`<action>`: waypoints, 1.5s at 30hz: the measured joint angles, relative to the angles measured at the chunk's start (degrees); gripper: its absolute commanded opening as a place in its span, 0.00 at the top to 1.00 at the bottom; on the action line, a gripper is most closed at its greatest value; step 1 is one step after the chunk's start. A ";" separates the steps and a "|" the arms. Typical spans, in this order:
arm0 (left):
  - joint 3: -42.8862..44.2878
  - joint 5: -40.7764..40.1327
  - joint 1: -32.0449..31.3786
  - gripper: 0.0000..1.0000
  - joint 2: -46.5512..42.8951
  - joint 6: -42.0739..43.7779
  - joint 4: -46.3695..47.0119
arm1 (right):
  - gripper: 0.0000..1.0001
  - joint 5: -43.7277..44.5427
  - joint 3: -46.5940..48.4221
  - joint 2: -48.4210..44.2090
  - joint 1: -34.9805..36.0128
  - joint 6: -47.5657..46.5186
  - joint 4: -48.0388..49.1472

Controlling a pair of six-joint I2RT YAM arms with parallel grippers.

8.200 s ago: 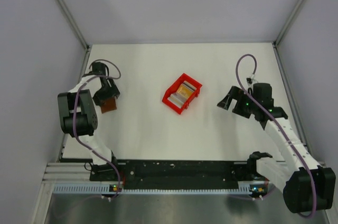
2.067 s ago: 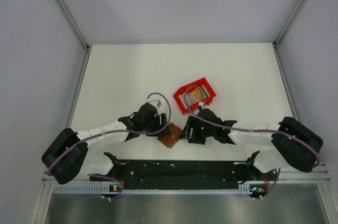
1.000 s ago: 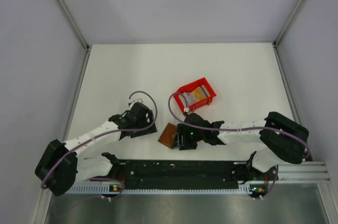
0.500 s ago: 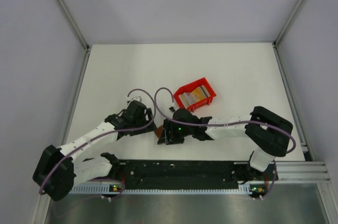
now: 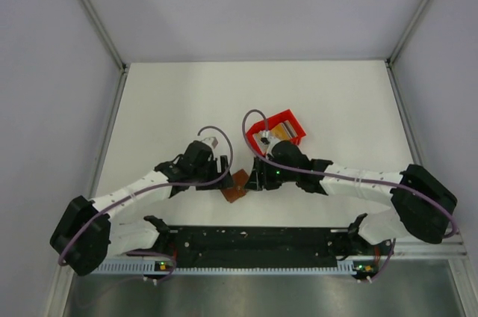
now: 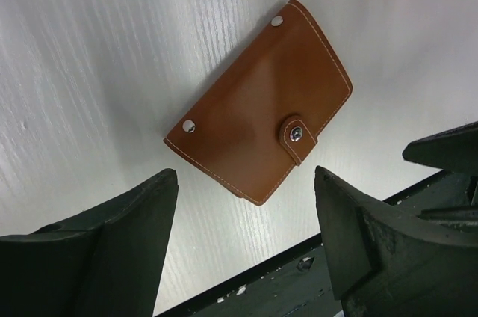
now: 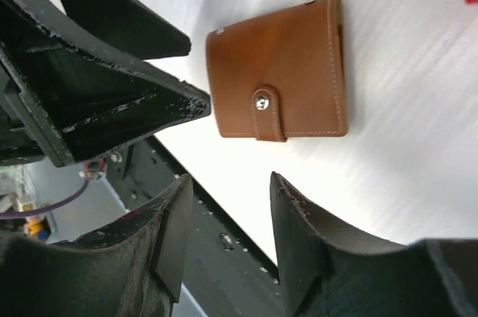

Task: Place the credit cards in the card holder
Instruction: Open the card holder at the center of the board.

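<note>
The card holder (image 5: 237, 185) is a brown wallet lying flat and snapped closed near the table's front edge, also seen in the left wrist view (image 6: 261, 100) and the right wrist view (image 7: 276, 78). My left gripper (image 5: 223, 176) hovers at its left side, open (image 6: 245, 175), nothing between its fingers. My right gripper (image 5: 253, 180) faces it from the right, open (image 7: 230, 179) and empty too. The credit cards (image 5: 284, 131) lie in the red box (image 5: 293, 121), orange-yellow showing, partly hidden by my right arm's cable.
The black base rail (image 5: 254, 238) runs just in front of the wallet, close under both grippers. My left gripper's fingers (image 7: 112, 70) crowd the upper left of the right wrist view. Grey walls enclose the white table (image 5: 179, 100) on three sides.
My right gripper has drawn back to the right, uncovering the wallet. My left gripper has moved right, closer to the wallet. Both stay empty.
</note>
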 measured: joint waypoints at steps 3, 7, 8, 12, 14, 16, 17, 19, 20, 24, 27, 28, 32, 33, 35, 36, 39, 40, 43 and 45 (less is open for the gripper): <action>-0.48 0.55 -0.26 0.27 1.40 0.20 0.52 | 0.59 -1.33 0.15 1.75 -1.31 -2.54 -0.15; -0.63 0.76 -0.57 0.30 2.97 0.22 0.92 | 0.62 -3.69 2.05 6.43 -1.70 -5.77 -1.03; -0.63 0.79 -0.70 0.31 3.50 0.22 1.14 | 0.62 -4.15 2.47 7.28 -1.77 -6.34 -1.05; -0.63 0.74 -0.85 0.34 5.81 0.20 1.57 | 0.62 -6.23 4.00 9.94 -2.12 -7.89 -0.55; -0.55 0.79 -0.87 0.36 6.62 0.20 1.62 | 0.62 -7.21 4.31 10.58 -2.29 -8.31 -0.13; -0.48 0.48 -0.92 0.37 6.82 0.20 1.77 | 0.63 -7.61 4.63 11.17 -2.38 -8.50 0.28; -0.46 0.35 -0.92 0.39 6.93 0.20 1.79 | 0.63 -7.82 4.79 11.58 -2.45 -8.68 0.61; -0.42 0.22 -0.92 0.41 7.06 0.22 1.84 | 0.64 -8.52 5.35 13.05 -2.82 -8.85 1.55; -0.39 0.09 -0.92 0.42 7.21 0.17 1.88 | 0.65 -8.72 5.38 13.66 -3.06 -8.90 2.12; -0.28 -0.07 -0.94 0.48 7.80 0.07 2.08 | 0.66 -9.70 5.40 16.09 -3.93 -8.94 3.21; -0.15 -0.04 -0.98 0.51 8.33 0.04 2.40 | 0.66 -10.40 5.40 17.62 -4.17 -8.92 3.69; -0.15 -0.07 -1.03 0.51 8.44 0.00 2.51 | 0.66 -10.67 5.40 17.92 -4.17 -8.92 3.93; -0.17 -0.02 -1.07 0.55 8.72 -0.13 2.99 | 0.66 -12.87 5.35 19.15 -4.17 -8.63 6.51; -0.20 0.11 -1.07 0.56 8.94 -0.20 3.32 | 0.67 -13.20 5.29 19.34 -4.17 -8.44 7.04; -0.20 0.13 -1.18 0.59 9.20 -0.26 3.76 | 0.68 -13.97 5.11 19.80 -4.17 -7.72 8.35; -0.20 0.07 -1.18 0.59 9.27 -0.28 3.82 | 0.68 -14.27 4.98 20.00 -4.20 -7.48 9.01; -0.28 -0.15 -1.20 0.64 9.38 -0.31 4.04 | 0.70 -15.39 4.81 20.76 -4.24 -6.27 10.19; -0.33 -0.26 -1.18 0.66 9.38 -0.39 4.09 | 0.71 -15.78 4.81 21.07 -4.31 -5.86 10.54; -0.63 -0.70 -1.16 0.72 9.42 -0.76 4.42 | 0.71 -16.17 4.76 21.66 -4.57 -4.04 11.30; -0.87 -1.05 -1.16 0.74 9.40 -1.22 4.85 | 0.72 -16.20 4.09 21.94 -4.57 -2.03 12.98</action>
